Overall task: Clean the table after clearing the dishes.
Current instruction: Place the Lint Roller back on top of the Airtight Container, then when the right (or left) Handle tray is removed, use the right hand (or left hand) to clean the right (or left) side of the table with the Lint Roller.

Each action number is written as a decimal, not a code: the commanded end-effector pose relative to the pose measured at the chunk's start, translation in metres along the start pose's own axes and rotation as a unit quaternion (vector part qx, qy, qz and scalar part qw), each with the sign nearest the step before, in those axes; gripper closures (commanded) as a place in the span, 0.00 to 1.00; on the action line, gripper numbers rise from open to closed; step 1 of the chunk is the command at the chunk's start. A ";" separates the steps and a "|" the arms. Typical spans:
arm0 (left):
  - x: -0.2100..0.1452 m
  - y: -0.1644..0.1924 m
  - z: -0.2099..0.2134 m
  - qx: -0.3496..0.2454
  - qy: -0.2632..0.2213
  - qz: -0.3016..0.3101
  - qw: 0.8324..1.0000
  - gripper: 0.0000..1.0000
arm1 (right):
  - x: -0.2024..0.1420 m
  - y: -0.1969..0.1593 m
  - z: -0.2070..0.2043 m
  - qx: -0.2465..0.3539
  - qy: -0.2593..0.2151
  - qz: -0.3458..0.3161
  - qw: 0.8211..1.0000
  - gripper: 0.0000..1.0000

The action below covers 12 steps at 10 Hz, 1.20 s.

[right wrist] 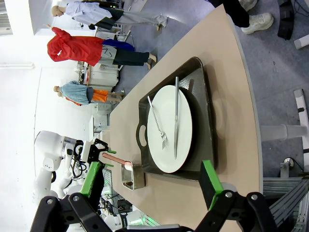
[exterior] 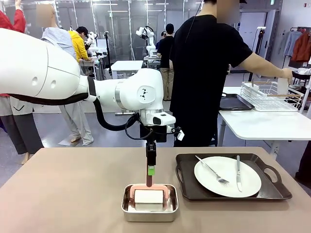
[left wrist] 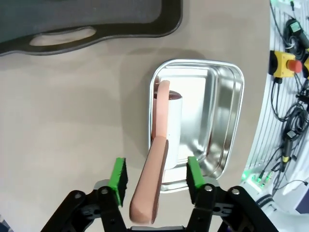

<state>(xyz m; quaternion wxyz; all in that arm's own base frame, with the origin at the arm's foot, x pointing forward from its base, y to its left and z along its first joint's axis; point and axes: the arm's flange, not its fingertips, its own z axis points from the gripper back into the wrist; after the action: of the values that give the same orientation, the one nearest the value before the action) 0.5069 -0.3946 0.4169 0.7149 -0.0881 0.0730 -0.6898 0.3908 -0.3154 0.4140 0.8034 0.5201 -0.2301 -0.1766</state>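
We find the table (exterior: 73, 194) open across its whole left half in the front view, bare from the near edge at 6 o'clock to the far edge at 12 o'clock. There is free room from 7 through 11 o'clock of the steel pan (exterior: 149, 211). The pan sits close to the near edge. The dark tray (exterior: 187, 190) lies just beside it at 3 o'clock, a strip of tabletop between them, and the tray's far handle comes near the table's right edge. On the tray rests the white plate (exterior: 228, 189), carrying the fork (exterior: 212, 170) and the knife (exterior: 238, 173). Our left gripper (exterior: 151, 171) hangs straight down over the pan, its jaws released either side of the upturned handle of the pink-handled roller (exterior: 148, 196) lying in the pan. In the left wrist view a gap shows between each green pad and the handle, so we grasp nothing. Our right gripper (right wrist: 152, 164) is spread wide with nothing between its fingers. At 1 o'clock beyond the far edge stands a person (exterior: 204, 73), reaching toward a white table (exterior: 262, 127) at 2 o'clock that bears a wire rack (exterior: 269, 94) and a second dark tray (exterior: 234, 103). The tabletop is plain matte taupe. The floor behind is grey, with other people farther off.
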 end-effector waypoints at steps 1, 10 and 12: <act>-0.003 -0.002 0.007 0.013 -0.002 0.005 1.000 0.00 | -0.003 0.001 0.001 0.003 -0.001 0.003 1.000 0.00; 0.000 0.001 0.009 0.007 -0.006 0.001 1.000 0.00 | -0.003 0.001 0.001 0.003 -0.001 0.003 1.000 0.00; 0.000 0.001 0.009 0.007 -0.006 0.001 1.000 0.00 | -0.003 0.001 0.001 0.003 -0.001 0.003 1.000 0.00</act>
<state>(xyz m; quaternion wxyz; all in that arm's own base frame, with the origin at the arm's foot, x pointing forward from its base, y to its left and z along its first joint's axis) 0.5112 -0.3947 0.4232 0.7166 -0.0880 0.0628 -0.6890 0.3908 -0.3154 0.4140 0.8034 0.5200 -0.2301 -0.1766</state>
